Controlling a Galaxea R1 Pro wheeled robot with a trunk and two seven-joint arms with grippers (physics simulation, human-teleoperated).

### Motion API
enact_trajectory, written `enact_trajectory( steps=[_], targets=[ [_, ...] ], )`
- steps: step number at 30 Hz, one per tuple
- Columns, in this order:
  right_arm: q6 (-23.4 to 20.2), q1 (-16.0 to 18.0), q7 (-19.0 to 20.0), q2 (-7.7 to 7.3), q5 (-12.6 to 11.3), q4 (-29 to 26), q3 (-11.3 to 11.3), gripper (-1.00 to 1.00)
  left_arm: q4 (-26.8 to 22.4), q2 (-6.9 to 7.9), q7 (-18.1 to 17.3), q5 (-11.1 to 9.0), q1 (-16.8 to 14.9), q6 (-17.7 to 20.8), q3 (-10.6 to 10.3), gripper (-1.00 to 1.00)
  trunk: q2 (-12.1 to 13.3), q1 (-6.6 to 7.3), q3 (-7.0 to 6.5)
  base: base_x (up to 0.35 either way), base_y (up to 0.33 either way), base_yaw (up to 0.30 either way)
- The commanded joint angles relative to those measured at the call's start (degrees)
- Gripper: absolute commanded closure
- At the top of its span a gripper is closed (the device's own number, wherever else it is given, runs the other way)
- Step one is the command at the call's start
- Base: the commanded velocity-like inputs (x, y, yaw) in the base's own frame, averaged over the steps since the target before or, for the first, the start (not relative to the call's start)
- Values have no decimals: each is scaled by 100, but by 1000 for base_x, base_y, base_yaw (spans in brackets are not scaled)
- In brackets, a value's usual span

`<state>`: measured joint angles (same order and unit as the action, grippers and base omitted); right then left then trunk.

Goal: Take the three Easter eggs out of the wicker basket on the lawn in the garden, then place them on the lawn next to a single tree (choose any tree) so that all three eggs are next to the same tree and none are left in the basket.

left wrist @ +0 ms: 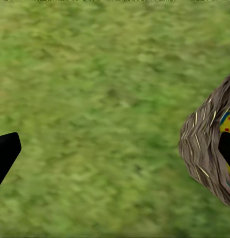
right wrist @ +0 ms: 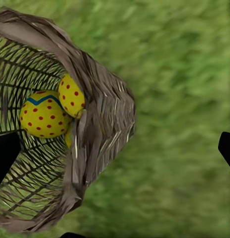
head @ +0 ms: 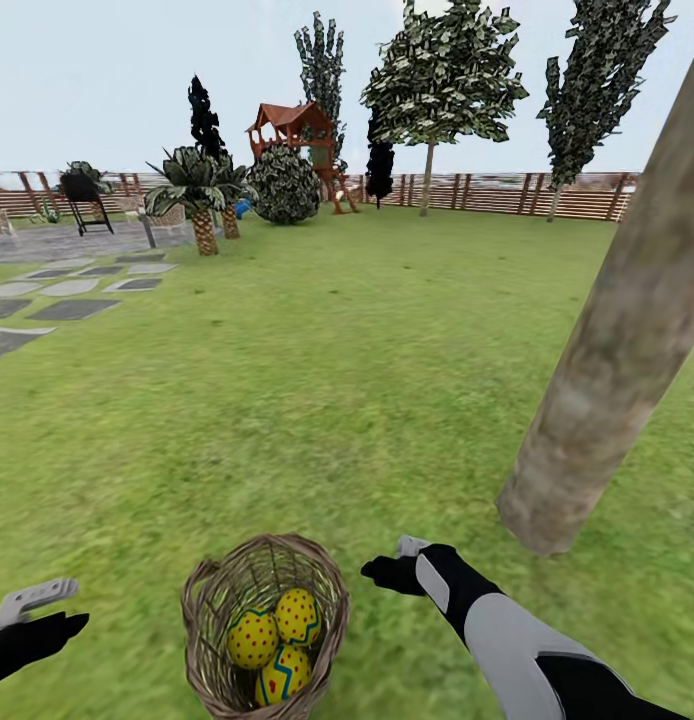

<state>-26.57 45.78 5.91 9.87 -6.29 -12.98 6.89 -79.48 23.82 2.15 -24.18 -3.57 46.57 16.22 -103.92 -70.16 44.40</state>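
Eggs (head: 275, 640): all three in basket (head: 202, 600), at 6 o'clock on lawn (head: 317, 380).
Tree (head: 617, 350): trunk at 3 o'clock.
Right gripper (head: 387, 572): spread wide, empty, beside rim.
Left gripper (head: 42, 610): wide, empty.
Risk: catching rim, tipping basket.

No readable text, labels, brands, numbers or signs anywhere.

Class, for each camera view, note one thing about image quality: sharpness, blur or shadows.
Head view: evenly lit, and the wicker basket and tree cast no distinct shadows. Left wrist view: the lawn is smeared and soft. Right wrist view: basket weave and eggs fairly crisp, grass behind blurred.
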Motion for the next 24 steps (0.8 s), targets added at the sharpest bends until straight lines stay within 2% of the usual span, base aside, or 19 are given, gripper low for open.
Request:
enact_trajectory(
  steps=[1, 5, 8, 15, 16, 19, 20, 24],
  targets=[
    [-32, 1, 0, 3, -26, -15, 36, -100, -2, 0, 23, -44, -3, 28, 4, -100, 39, 23, -13, 0, 0, 0],
    [-32, -3, 0, -1, -19, 10, 37, -100, 11, 0, 28, -43, -3, 23, 4, -100, 199, 111, -85, 0, 0, 0],
    [-32, -136, -4, -70, -15, 8, 39, -100, 13, 0, 30, -43, -3, 21, 4, -100, 320, 177, -139, 0, 0, 0],
    [-33, -620, -10, -362, -18, -11, 44, -100, 23, -1, 33, -44, -3, 12, -13, -100, 601, 331, -265, 0, 0, 0],
    [-31, -744, -10, -434, -19, -11, 66, -100, 24, 0, 33, -42, -3, 11, -17, -100, 641, 353, -282, 0, 0, 0],
    [-15, -919, -14, -523, -18, -11, 198, -100, 26, 0, 36, -38, -3, 11, -24, -100, 761, 419, -336, 0, 0, 0],
    [52, -1047, -16, -581, -13, -8, 319, -100, 27, 0, 38, -37, -3, 11, -27, -100, 801, 441, -354, 0, 0, 0],
    [383, -1468, -17, -715, -12, 8, 491, -100, 29, -2, 39, -35, -3, 11, -30, -100, 962, 528, -426, 0, 0, 0]
  ],
)
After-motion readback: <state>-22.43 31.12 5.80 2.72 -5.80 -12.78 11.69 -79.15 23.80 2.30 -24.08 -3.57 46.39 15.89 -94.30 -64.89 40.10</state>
